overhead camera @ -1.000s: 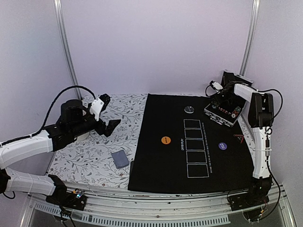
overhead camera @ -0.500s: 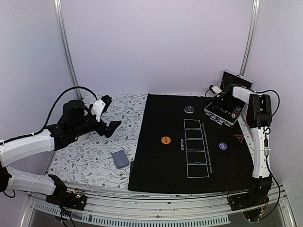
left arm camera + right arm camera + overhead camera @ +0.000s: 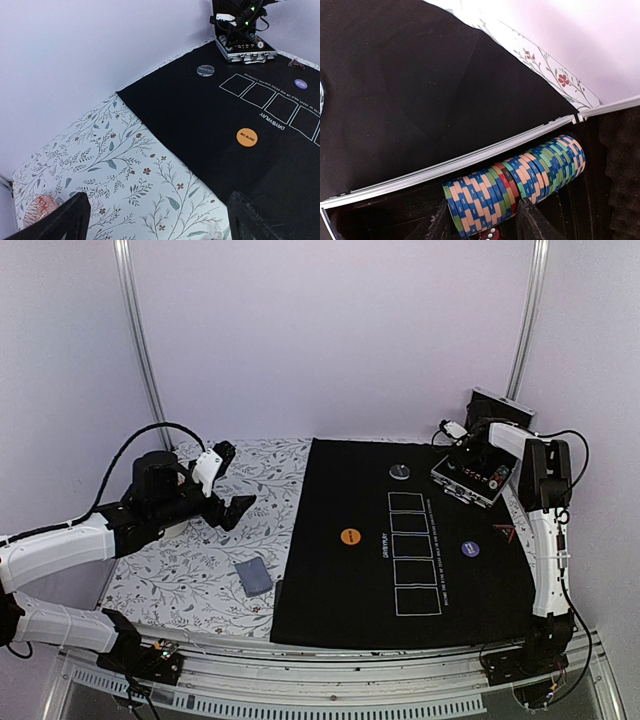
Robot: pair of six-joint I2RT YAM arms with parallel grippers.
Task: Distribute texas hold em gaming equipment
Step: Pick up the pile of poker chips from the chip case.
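Left gripper (image 3: 231,480): jaws wide apart, empty, above floral cloth (image 3: 180,570) at 9 o'clock. Card deck (image 3: 254,576) lies at 7 o'clock. Right gripper (image 3: 485,222) is at 2 o'clock inside case (image 3: 460,490), fingers straddling poker chips (image 3: 520,182); whether it grips them is undeterminable.

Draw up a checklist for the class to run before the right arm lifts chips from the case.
1. Case open: ok.
2. Right tool over chips: ok, fingers flank the row's end.
3. Grip closed on chips: cannot tell.
4. Left tool out of the way: ok, open, empty, above the cloth.
5. Orange button, purple button, silver button on mat: ok.
6. Cards dealt: not ok, lying on the cloth, off the mat.
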